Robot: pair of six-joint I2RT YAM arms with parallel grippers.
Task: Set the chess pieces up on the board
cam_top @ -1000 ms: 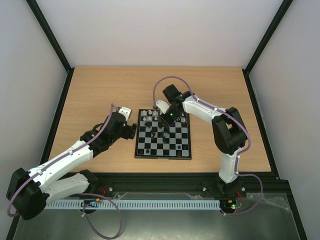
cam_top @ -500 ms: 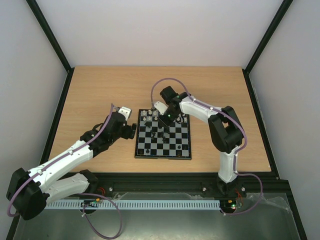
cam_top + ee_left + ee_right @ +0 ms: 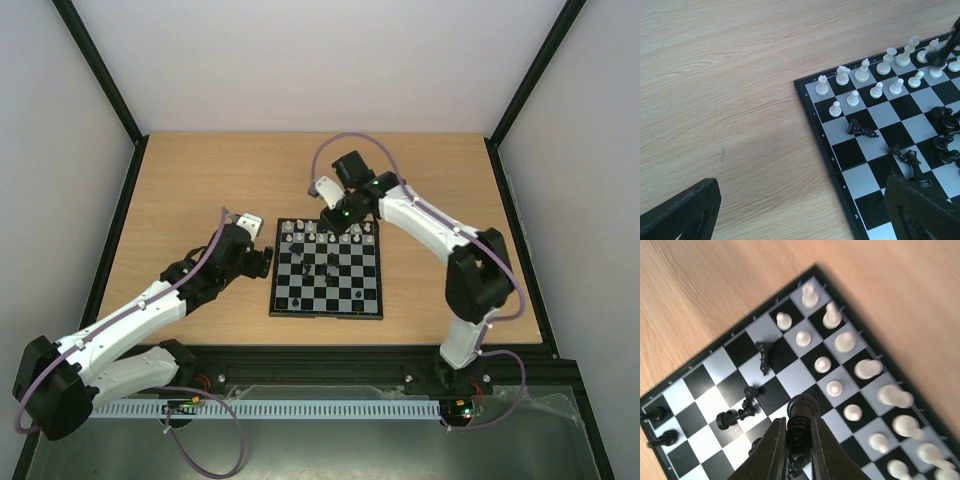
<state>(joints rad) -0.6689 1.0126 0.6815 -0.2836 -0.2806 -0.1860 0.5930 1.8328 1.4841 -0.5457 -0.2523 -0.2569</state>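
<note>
Wood table [image 3: 200, 180], board [image 3: 326, 314] near its centre. We see white pieces [image 3: 876, 89] standing in the two far rows and black pieces [image 3: 860, 131] mid-board, several lying on their sides. Right gripper [image 3: 799, 427] is clamped on one black piece [image 3: 802, 410], held above the board near the white rows. Left gripper [image 3: 265, 258] hangs just off the board's left edge, jaws wide, nothing in them.

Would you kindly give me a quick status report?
Left gripper open, beside board. Right gripper shut on black piece. White rows standing; other black pieces toppled mid-board.
</note>
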